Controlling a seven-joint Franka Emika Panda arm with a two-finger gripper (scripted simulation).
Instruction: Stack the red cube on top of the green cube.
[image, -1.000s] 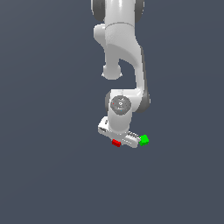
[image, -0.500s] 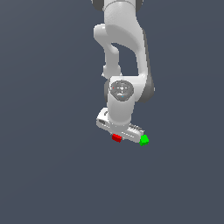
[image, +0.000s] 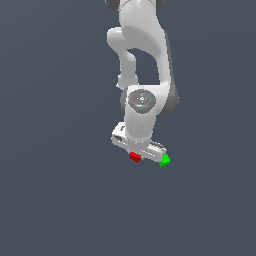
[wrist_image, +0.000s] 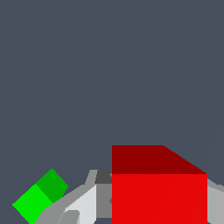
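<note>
Since half a second ago the arm (image: 142, 75) has swung further over: its wrist now hangs more squarely above the hand, and the hand has slid a little toward the exterior view's right. A second ago the green cube (image: 164, 160) stood clear of the hand's end; now the hand's end sits right against it in the exterior view, so only part of the green shows. The green cube does not seem to have shifted, but the red cube has moved up and a little right in the exterior view.

The gripper (image: 135, 156) is low over the red cube (image: 134, 157), which peeks out just under the hand's lower edge, toward the exterior view's left. In the wrist view the red cube (wrist_image: 159, 192) fills the space between the two grey fingers (wrist_image: 65, 205), one on each side of it. The jaws stand about as wide as the cube, but I cannot tell whether the pads are touching it or whether they have pinched it.

The red cube lies flat, with one face square to the wrist camera and a side face showing darker. Being a cube, it has no long axis. The green cube (wrist_image: 39, 196) lies just beside the gripper, apart from the red one, and is turned about an eighth of a turn against it, so a corner points toward the camera.
</note>
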